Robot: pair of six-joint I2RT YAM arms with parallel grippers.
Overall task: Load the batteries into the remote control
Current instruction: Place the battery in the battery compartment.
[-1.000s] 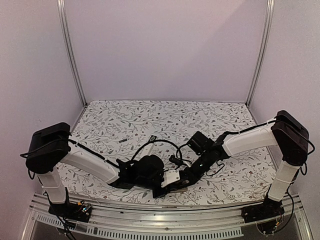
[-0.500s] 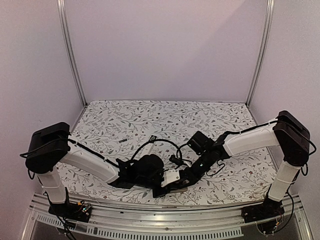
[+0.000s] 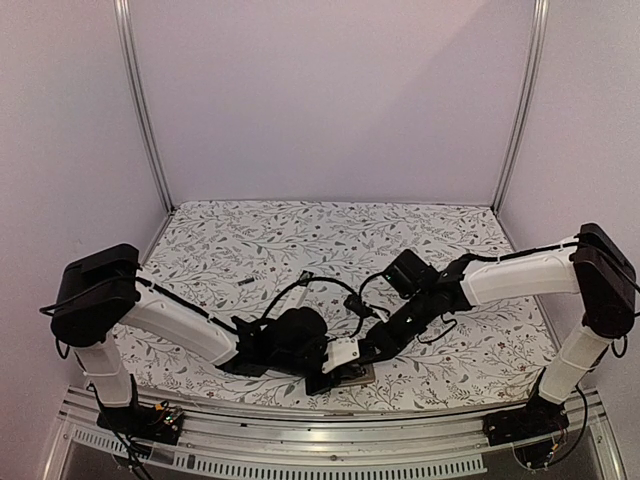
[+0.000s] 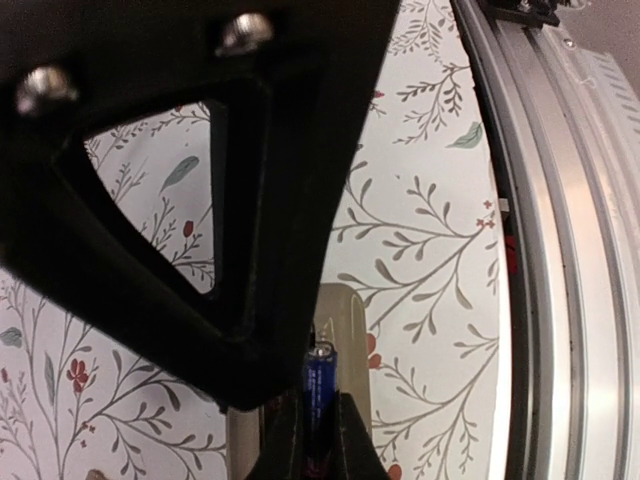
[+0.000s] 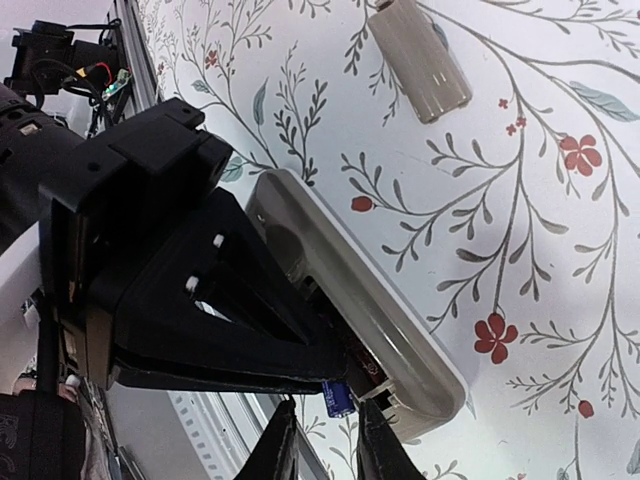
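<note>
left pincer (image 4: pixel 318 432): closed tight on a battery, one finger on each side of it.
battery (image 4: pixel 320 372): small and dark blue with a shiny tip. It pokes out of the left pincer, and its tip is right at the near end of the remote.
right pincer (image 5: pixel 326 432): its two fingers stand apart, wider than the battery. It holds nothing. The battery is just past its fingertips.
remote (image 5: pixel 340 275): long and pale grey, lying on the surface under both pincers, close to the near edge.
slot (image 5: pixel 385 390): the place for batteries is open at the end of the remote. The battery is at this slot. I cannot tell if it is all the way in.
lid (image 5: pixel 420 60): a little pale ribbed piece lies on the surface, well apart from the remote. It looks like the cover for the slot.
surface (image 5: pixel 520 200): white with leaves and red flowers. A metal rail (image 4: pixel 560 250) runs along its near edge.
other batteries: I cannot pick any out. Two tiny dark bits (image 3: pixel 245 284) far off in the top view are too small to tell.
step: I think a battery is being put into the slot.
next move: I think the battery must be pushed down flat into the slot, the right way round. Then the left pincer can open.
</note>
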